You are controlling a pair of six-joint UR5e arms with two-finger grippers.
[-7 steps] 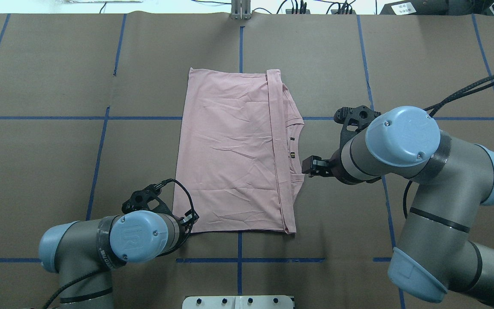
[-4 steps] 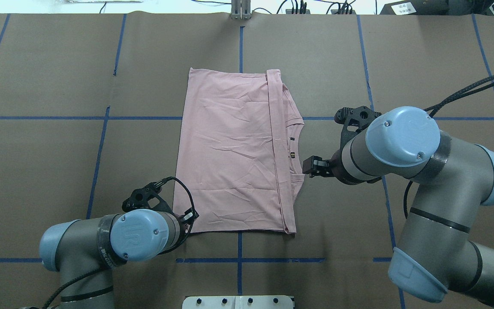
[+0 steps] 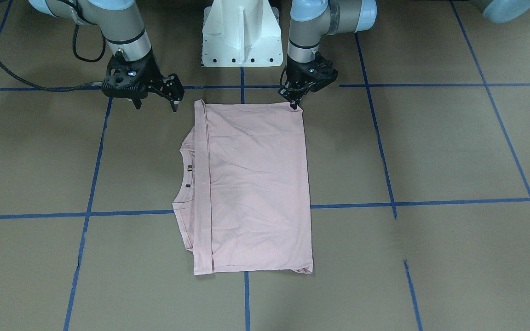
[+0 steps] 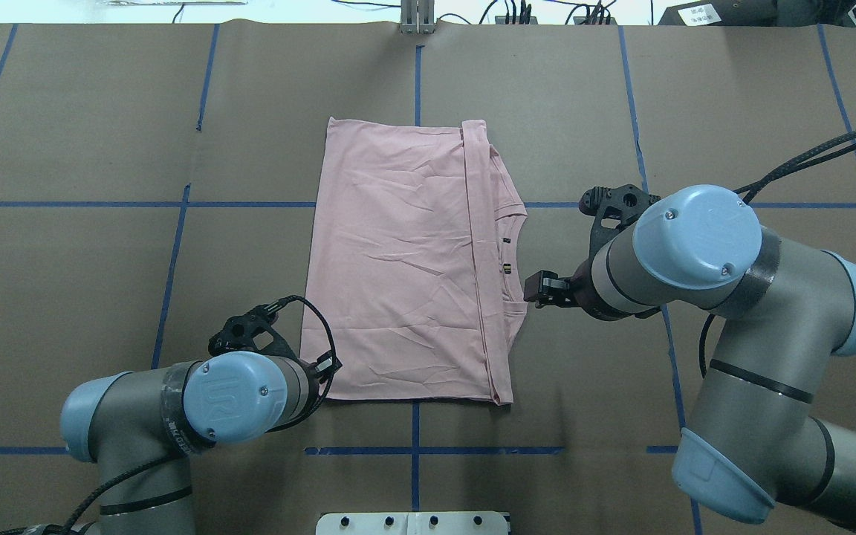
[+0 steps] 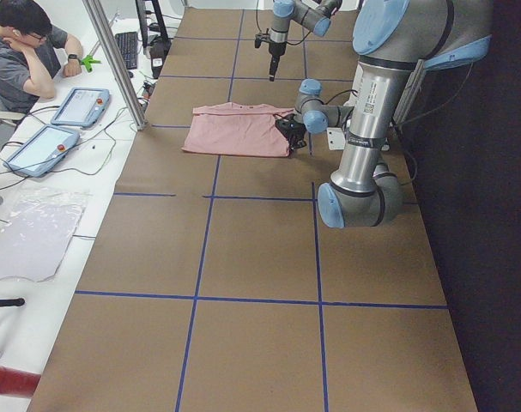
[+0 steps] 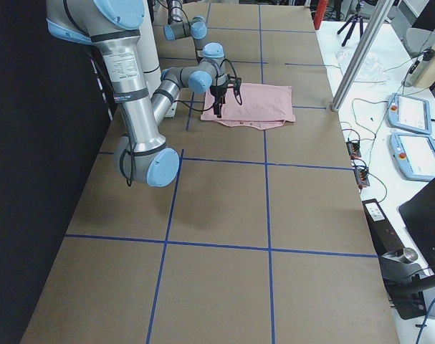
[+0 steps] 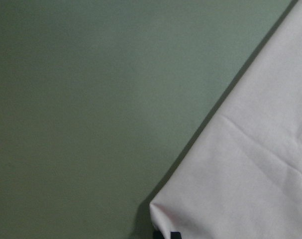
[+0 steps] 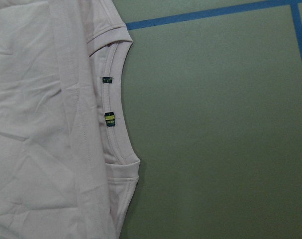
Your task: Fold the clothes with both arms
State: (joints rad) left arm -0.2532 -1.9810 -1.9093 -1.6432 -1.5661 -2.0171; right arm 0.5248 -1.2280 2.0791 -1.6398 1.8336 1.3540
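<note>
Reaching down, left end effector narrow at T-shirt corner, right end effector wide.

L claw slightly fwd by T-shirt's near corner vs. 1 s ago

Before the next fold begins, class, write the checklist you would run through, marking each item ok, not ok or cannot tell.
1. The T-shirt lies flat on the table, partly folded: ok.
2. The left hand is at the shirt's near corner: ok.
3. The left hand grips that corner: cannot tell.
4. The right hand is open: ok.
5. The right hand grips cloth: not ok; it sits beside the collar, apart from it.
</note>
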